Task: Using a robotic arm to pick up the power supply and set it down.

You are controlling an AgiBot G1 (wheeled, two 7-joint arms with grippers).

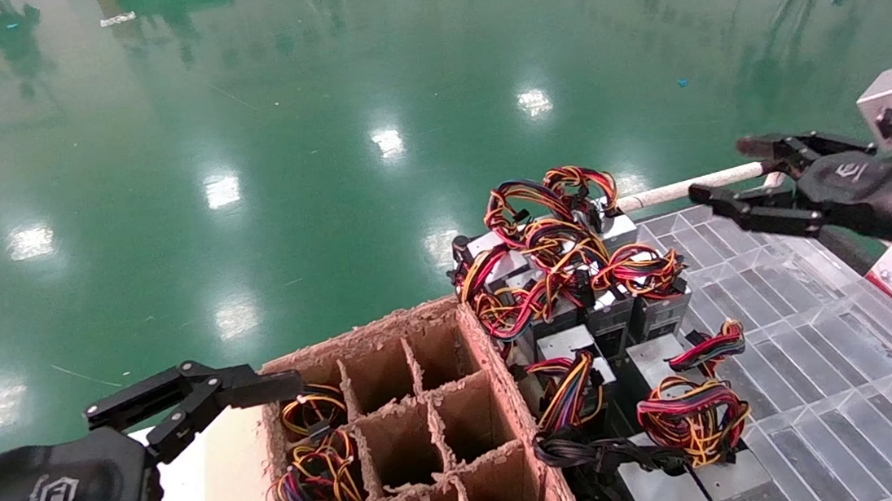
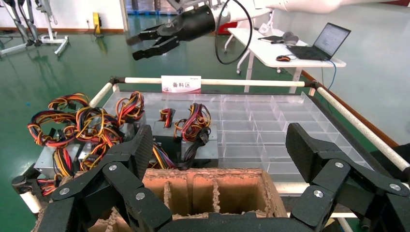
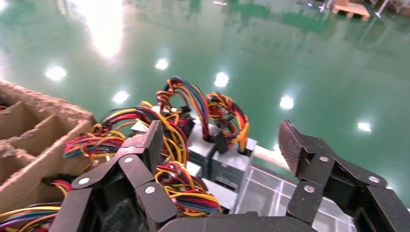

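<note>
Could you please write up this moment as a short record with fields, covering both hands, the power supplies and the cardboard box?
left hand: open, empty, hovering beside the cardboard divider box's left edge
right hand: open, empty, raised above the clear plastic tray
power supplies: grey units with red-yellow-black wire bundles, crowded on the tray's left part, none held
cardboard divider box: wire bundles show in the left cells, other visible cells look empty
clear plastic tray: gridded, right part bare
label: white sign on the tray's rail
</note>
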